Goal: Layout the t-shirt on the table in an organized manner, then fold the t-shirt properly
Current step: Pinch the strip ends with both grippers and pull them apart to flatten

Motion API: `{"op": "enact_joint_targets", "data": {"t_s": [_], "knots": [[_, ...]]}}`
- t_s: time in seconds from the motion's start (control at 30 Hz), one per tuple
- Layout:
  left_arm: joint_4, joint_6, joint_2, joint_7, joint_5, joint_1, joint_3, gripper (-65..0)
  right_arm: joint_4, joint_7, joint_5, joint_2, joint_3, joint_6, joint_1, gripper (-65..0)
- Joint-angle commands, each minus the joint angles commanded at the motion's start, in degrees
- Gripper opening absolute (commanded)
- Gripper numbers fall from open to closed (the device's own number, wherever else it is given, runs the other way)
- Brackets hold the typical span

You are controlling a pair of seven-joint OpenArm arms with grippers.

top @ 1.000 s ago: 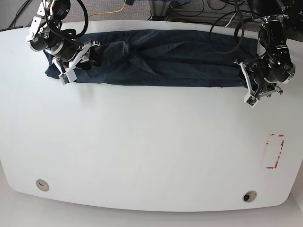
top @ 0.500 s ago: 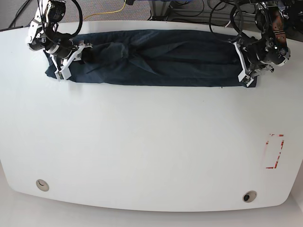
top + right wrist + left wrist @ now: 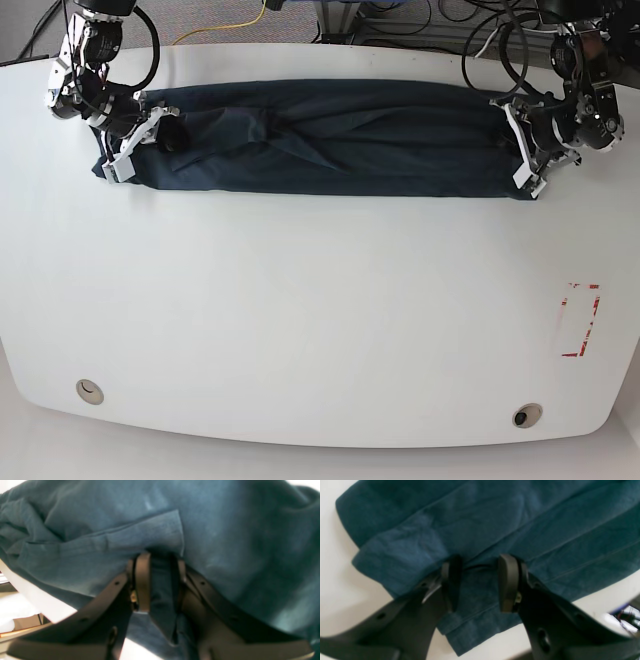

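The t-shirt (image 3: 330, 140) lies as a long band across the far part of the table (image 3: 320, 300), its long axis running side to side. The left gripper (image 3: 477, 580) sits at one end, jaws parted around a fold of cloth. The right gripper (image 3: 160, 580) is at the other end, clamped on a thick fold.

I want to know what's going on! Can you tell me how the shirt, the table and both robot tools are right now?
t-shirt: folded into a long, wrinkled band lying along the far side of the table.
left tool: fingers part open, cloth between them.
right tool: closed on a fold of the t-shirt.
table: white, glossy, carrying the shirt at its far edge.
red tape mark: uncovered, far from the shirt.
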Motion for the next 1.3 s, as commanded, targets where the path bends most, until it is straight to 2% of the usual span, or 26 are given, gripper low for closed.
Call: {"op": "enact_joint_targets", "data": {"t_s": [0.23, 0.4, 0.57, 0.7, 0.8, 0.83, 0.93, 1.07, 1.2, 1.3], "knots": [[-3.7, 0.0, -0.2, -0.1, 0.0, -4.6, 0.0, -42.5, -1.8, 0.1, -10.9, -1.1, 0.0, 0.31, 6.1, -50.7], [-3.0, 0.0, -0.2, 0.4, -0.5, -5.6, 0.0, -42.5, -1.7, -0.3, -16.1, -3.1, 0.0, 0.31, 8.4, -50.7], [1.1, 0.0, -0.2, 2.8, -1.0, -6.2, -0.1, -42.2, -1.7, -0.3, -16.2, -3.1, 0.1, 0.31, 8.5, -50.7], [6.0, 0.0, -0.2, 6.2, -4.6, -6.4, -0.6, -40.8, -1.7, -0.3, -16.2, -3.1, 0.1, 0.31, 8.5, -50.9], [9.1, 0.0, -0.1, 8.6, -6.6, -6.5, -3.5, -36.1, -1.7, -0.3, -16.2, -3.1, 0.1, 0.31, 8.5, -50.9], [10.6, 0.0, 0.1, 9.8, -7.3, -6.5, -5.8, -31.8, -1.7, -0.3, -16.2, -3.1, 0.1, 0.31, 8.5, -50.9], [11.6, 0.0, 0.3, 10.6, -9.2, -7.5, -8.5, -26.8, -1.7, -0.3, -16.2, -3.1, 0.1, 0.31, 8.6, -50.9], [10.9, 0.0, 0.2, 10.6, -11.5, -8.7, -10.7, -26.8, -1.7, -0.3, -16.2, -3.1, 0.1, 0.31, 8.6, -50.9], [4.8, 0.0, 0.2, 10.6, -14.5, -9.3, -14.8, -26.8, -1.7, -0.3, -16.2, -3.1, 0.1, 0.31, 8.6, -50.9], [0.5, 0.0, 0.0, 10.6, -16.1, -10.5, -15.5, -26.8, -1.7, -0.2, -16.2, -3.2, 0.1, 0.31, 8.7, -50.9]]}}
